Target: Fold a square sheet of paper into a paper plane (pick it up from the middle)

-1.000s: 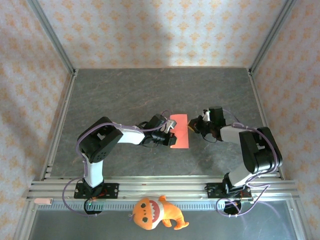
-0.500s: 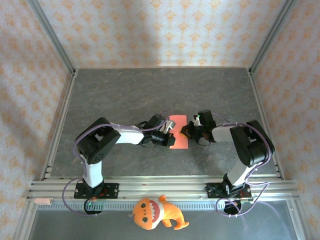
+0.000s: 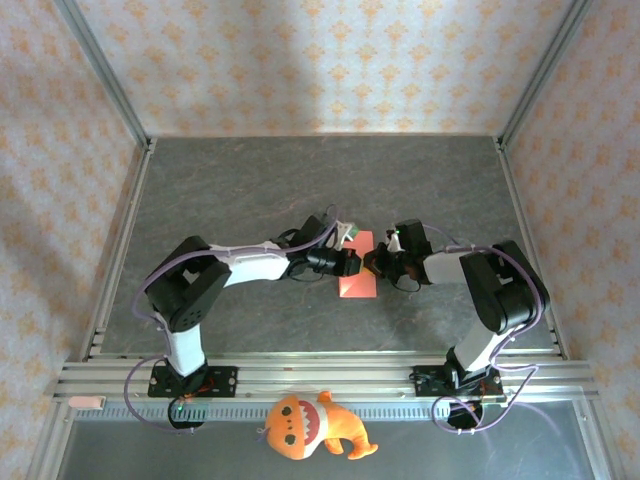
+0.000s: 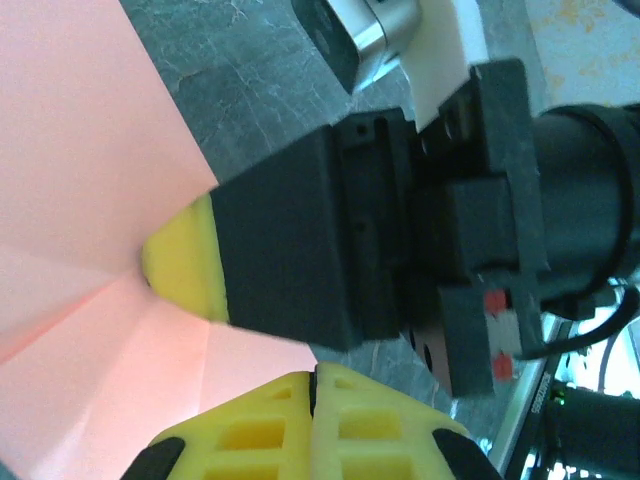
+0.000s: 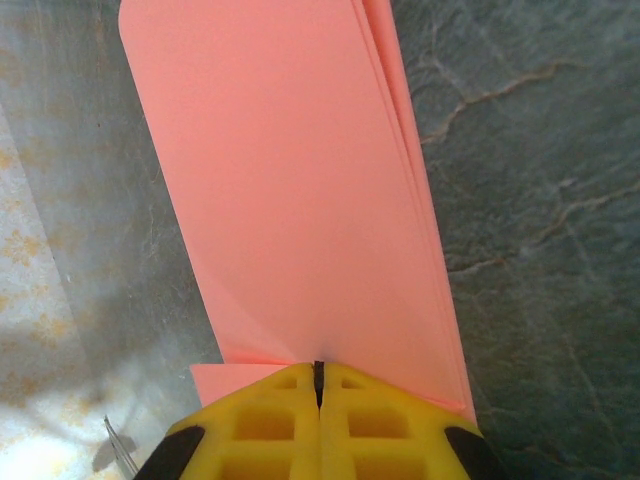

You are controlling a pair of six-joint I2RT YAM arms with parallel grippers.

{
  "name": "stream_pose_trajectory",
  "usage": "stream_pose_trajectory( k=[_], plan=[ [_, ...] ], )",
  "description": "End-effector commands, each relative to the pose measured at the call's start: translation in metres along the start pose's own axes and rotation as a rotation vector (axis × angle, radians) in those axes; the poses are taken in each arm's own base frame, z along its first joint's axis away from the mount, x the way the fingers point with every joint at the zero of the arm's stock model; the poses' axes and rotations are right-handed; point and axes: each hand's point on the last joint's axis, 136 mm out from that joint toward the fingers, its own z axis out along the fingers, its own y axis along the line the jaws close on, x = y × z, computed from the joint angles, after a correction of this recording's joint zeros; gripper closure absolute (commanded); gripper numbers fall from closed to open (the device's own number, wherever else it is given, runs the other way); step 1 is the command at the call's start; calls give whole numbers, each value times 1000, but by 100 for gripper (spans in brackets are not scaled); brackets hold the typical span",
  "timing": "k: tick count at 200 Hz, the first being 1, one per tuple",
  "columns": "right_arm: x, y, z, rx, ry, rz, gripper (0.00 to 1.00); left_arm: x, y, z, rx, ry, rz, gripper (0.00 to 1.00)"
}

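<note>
Matt, smooth paper sheet (image 5: 300, 200) on veined, slightly glossy tabletop (image 5: 530, 200).

The bench (image 3: 250, 180) is a dark grey slab veined like stone, with a faint pale sheen across its far part. Three walls close it in: the back wall (image 3: 430, 70), the left wall (image 3: 40, 200) and the right wall (image 3: 610, 200). All are papered cream with rows of small orange ornaments. A soft, greyer band of shadow (image 3: 335, 70) runs down the middle of the back wall. Slanting aluminium posts rise from the far left corner (image 3: 105, 70) and the far right corner (image 3: 545, 70). Ribbed aluminium rails (image 3: 320, 378) cross the near edge of the bench, and a glossy grey surface (image 3: 120, 450) lies nearer than them.
</note>
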Motion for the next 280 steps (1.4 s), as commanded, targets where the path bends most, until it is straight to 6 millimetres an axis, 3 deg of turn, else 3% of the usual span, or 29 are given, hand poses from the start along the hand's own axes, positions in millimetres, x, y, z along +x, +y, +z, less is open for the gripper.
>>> stream_pose_trajectory(
  k=[1, 22, 33, 91, 128, 158, 204, 251, 280],
  plan=[
    [14, -50, 2, 179, 16, 68, 100, 0, 20, 9, -69, 10, -33, 100],
    [14, -49, 2, 175, 18, 70, 100, 7, 31, 12, -100, 30, -36, 100],
    [15, -49, 2, 175, 18, 70, 100, 23, 47, 20, -130, 68, -55, 100],
    [14, -52, 1, 186, 17, 72, 100, 60, 86, 17, -243, 125, -56, 100],
    [13, -57, 1, 205, 18, 74, 100, 61, 74, 13, -179, 104, -68, 100],
    [13, -57, 0, 208, 17, 73, 100, 38, 37, -6, -84, 41, -21, 100],
    [13, -58, -1, 209, 17, 74, 100, 33, -1, -13, 74, 52, 21, 100],
    [13, -57, -1, 207, 17, 73, 100, 48, 21, 10, 0, 127, -37, 100],
    [14, -59, -1, 210, 19, 75, 100, 58, 37, 14, -45, 149, -59, 100]
  ],
)
